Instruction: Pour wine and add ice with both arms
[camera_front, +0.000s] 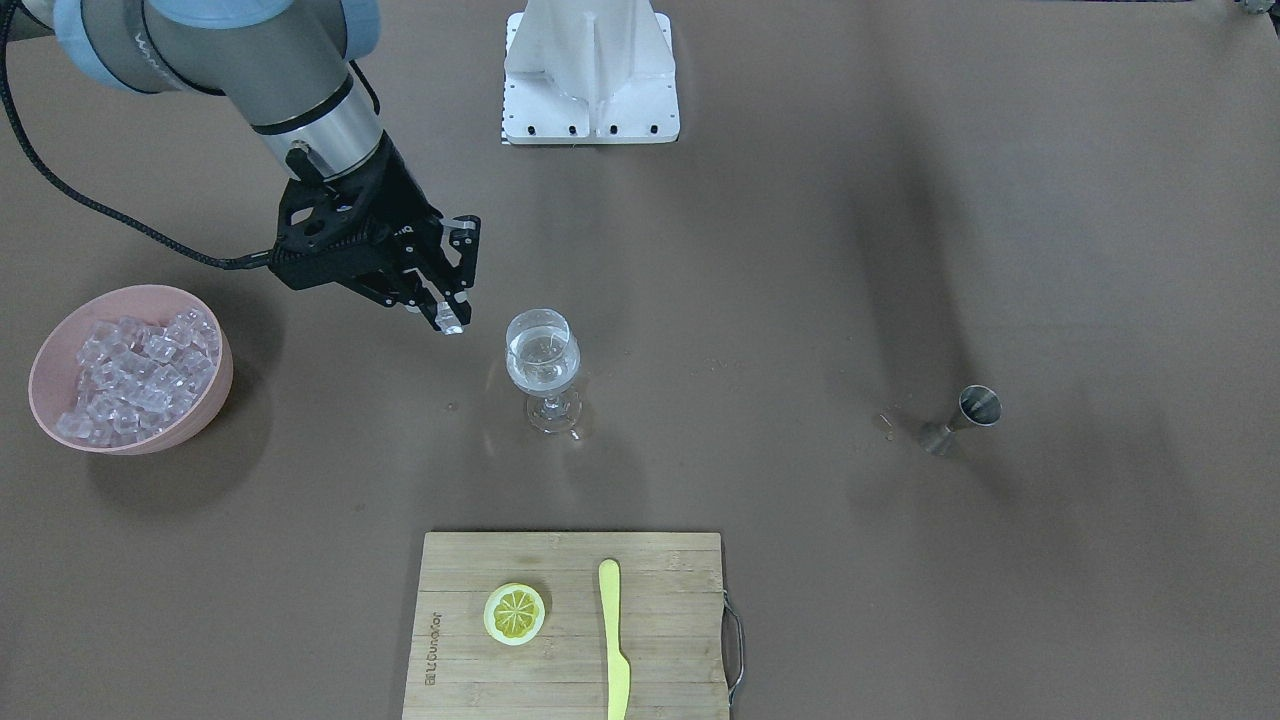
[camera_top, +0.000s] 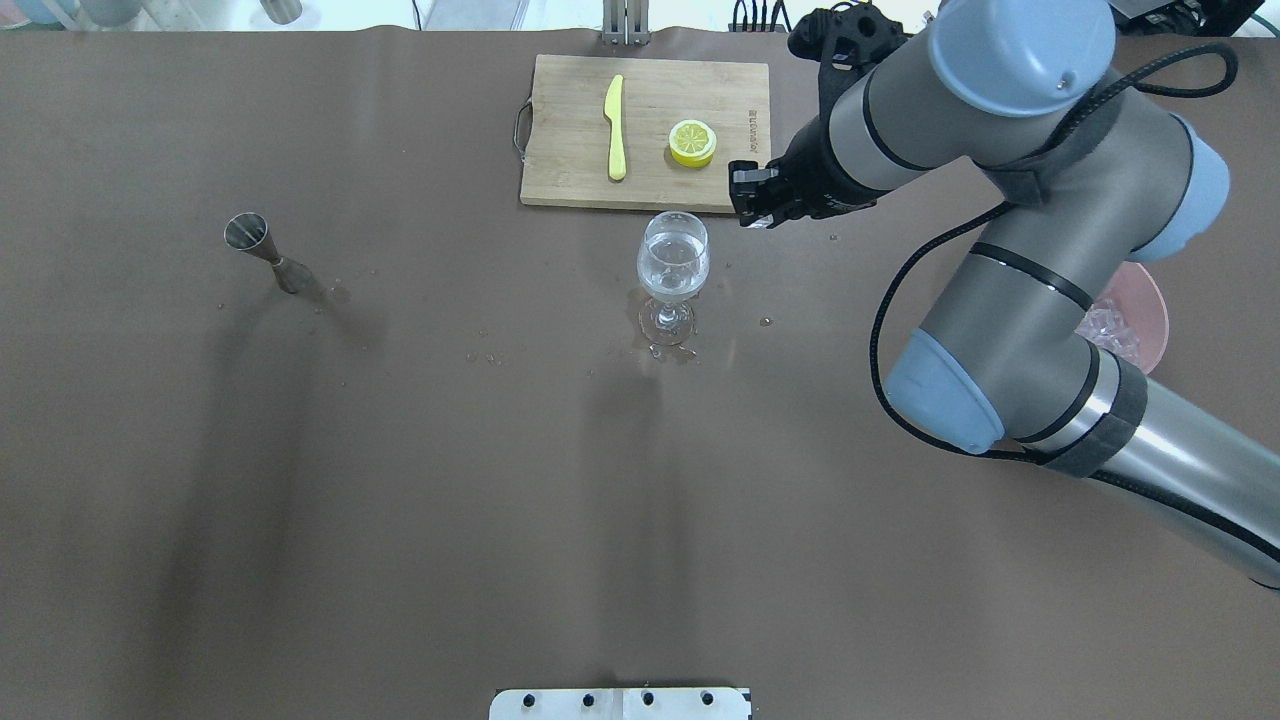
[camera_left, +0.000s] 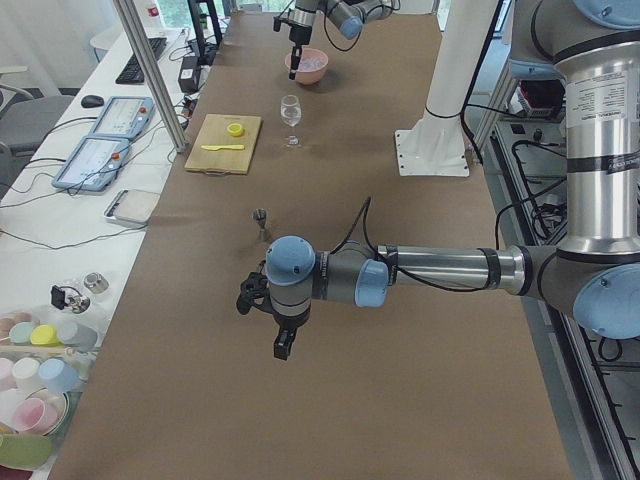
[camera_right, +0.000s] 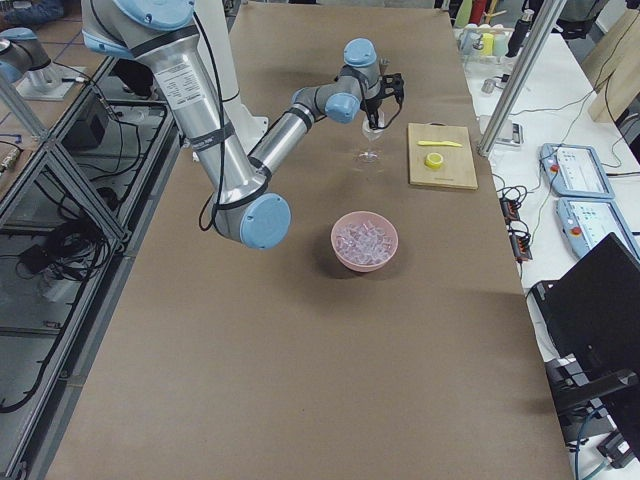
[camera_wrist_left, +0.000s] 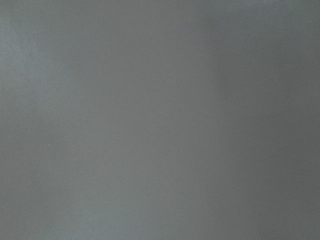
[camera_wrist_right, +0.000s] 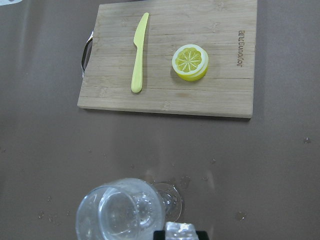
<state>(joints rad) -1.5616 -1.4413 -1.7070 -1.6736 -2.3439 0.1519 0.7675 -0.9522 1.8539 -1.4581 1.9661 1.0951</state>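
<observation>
Small clear ice cube (camera_front: 451, 322): clenched in my right black two-finger pincer (camera_front: 448, 317), held just beside the rim of the stemmed clear wine glass (camera_front: 543, 372), ready, I judge, to drop into its colourless wine (camera_top: 672, 275); left pincer (camera_left: 284, 347) hangs well apart, whether clenched I cannot tell.

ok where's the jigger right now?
Overhead view: the jigger stands alone on the robot's left half of the table, well left of the wine glass.

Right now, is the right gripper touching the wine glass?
Apart. The front-facing view shows bare table between the right gripper, shut on an ice cube, and the wine glass.
</observation>
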